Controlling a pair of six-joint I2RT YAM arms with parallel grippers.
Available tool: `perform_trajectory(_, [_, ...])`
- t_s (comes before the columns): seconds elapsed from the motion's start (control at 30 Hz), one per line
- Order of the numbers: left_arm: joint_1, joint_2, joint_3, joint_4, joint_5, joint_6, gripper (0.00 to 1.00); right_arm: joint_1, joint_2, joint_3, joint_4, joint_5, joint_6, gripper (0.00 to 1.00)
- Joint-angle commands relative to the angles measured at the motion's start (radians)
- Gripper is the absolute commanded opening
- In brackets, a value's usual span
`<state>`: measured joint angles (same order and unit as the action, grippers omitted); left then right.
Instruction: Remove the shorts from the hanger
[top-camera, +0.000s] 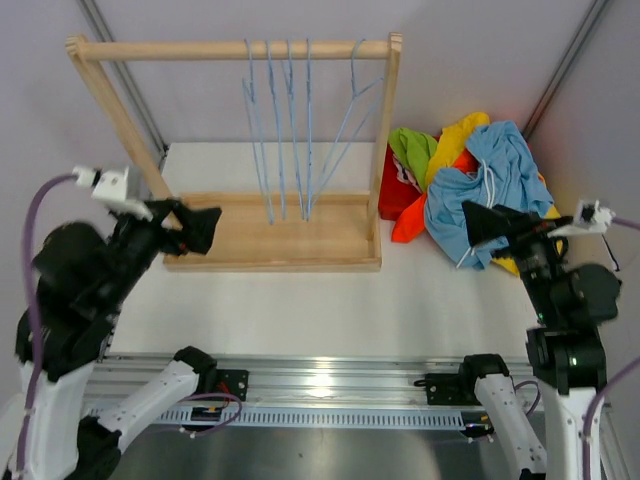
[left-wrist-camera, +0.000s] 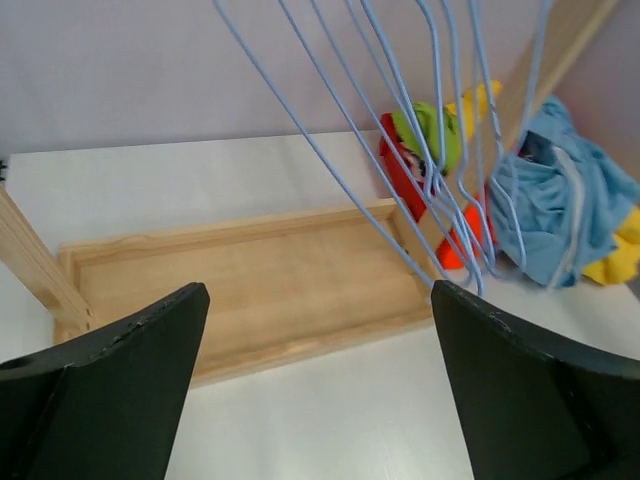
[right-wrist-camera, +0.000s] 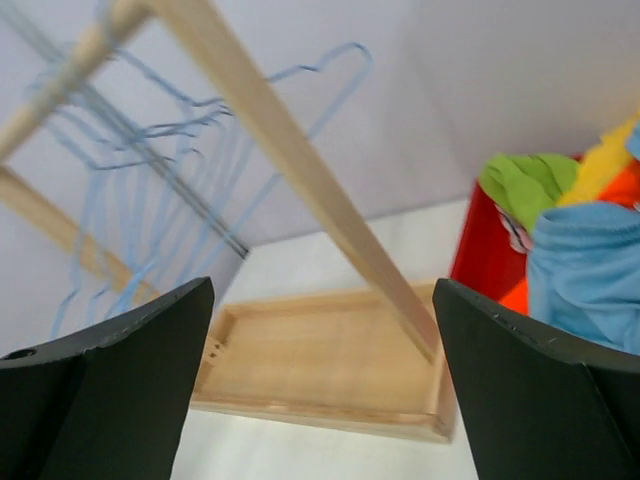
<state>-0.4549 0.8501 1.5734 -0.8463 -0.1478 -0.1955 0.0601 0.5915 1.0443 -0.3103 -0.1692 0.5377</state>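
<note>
Hangers (top-camera: 285, 130) take the eye in the top view. All five light blue wire ones dangle bare from the bar of the wooden rack (top-camera: 270, 245). The shorts (top-camera: 470, 185) lie heaped on the table (top-camera: 400, 300) just right of the rack's right post. The light blue pair is uppermost, with yellow, lime green and orange-red showing around it. A fifth pair I cannot make out. The left gripper (top-camera: 195, 225) sits by the rack's left post, high above the base, carrying nothing. The right gripper (top-camera: 482, 222) hovers at the near edge of the heap. It touches no cloth.

In the left wrist view, the left gripper (left-wrist-camera: 320, 400) has its fingers (left-wrist-camera: 110, 390) spread wide. Only the rack's base tray (left-wrist-camera: 250, 290) and white table show between them. The empty hangers (left-wrist-camera: 430, 150) cross ahead, with the shorts (left-wrist-camera: 560, 190) beyond.

In the right wrist view, the right gripper (right-wrist-camera: 320, 400) is likewise spread wide with nothing between its fingers (right-wrist-camera: 540, 390). The rack's post (right-wrist-camera: 300, 170) slants ahead and the shorts (right-wrist-camera: 585, 275) crowd the right edge.

With no hanger loaded, the removal looks complete. The next move probably calls only for drawing both arms back. The left should stay clear of the dangling wires, and the right should lift away without snagging a drawstring.
</note>
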Motion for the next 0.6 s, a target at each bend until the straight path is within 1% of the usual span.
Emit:
perform_trajectory(0.0, [0.001, -0.182, -0.099, -0.036, 0.117, -0.076, 0.99, 0.006, -0.135, 0.032, -0.114, -0.159, 0.054, 0.99])
perform_trajectory(0.03, [-0.001, -0.215, -0.113, -0.042, 0.128, -0.085, 0.99, 0.004, -0.154, 0.045, -0.125, -0.206, 0.053, 0.99])
perform_trajectory(0.1, [0.001, -0.290, -0.159, -0.057, 0.172, -0.099, 0.99, -0.009, -0.186, 0.098, -0.188, -0.239, 0.065, 0.99])
perform_trajectory(0.13, [-0.001, -0.311, -0.165, -0.068, 0.194, -0.105, 0.99, -0.017, -0.203, 0.129, -0.272, -0.239, 0.056, 0.99])
perform_trajectory(0.17, [-0.001, -0.330, -0.171, -0.074, 0.197, -0.110, 0.99, -0.031, -0.209, 0.191, -0.306, -0.239, 0.045, 0.99])
perform_trajectory(0.2, [-0.001, -0.351, -0.176, -0.079, 0.200, -0.110, 0.99, -0.060, -0.211, 0.226, -0.382, -0.242, 0.022, 0.99])
perform_trajectory(0.27, [0.001, -0.399, -0.179, -0.088, 0.177, -0.105, 0.99, -0.124, -0.205, 0.323, -0.443, -0.266, -0.004, 0.99])
perform_trajectory(0.3, [0.001, -0.405, -0.165, -0.103, 0.166, -0.099, 0.99, -0.135, -0.203, 0.347, -0.482, -0.266, -0.004, 0.99])
perform_trajectory(0.43, [0.001, -0.387, -0.130, -0.131, 0.162, -0.102, 0.99, -0.173, -0.213, 0.401, -0.507, -0.263, 0.013, 1.00])
perform_trajectory(0.57, [0.002, -0.388, -0.113, -0.125, 0.160, -0.107, 0.99, -0.189, -0.200, 0.399, -0.519, -0.273, 0.024, 1.00])
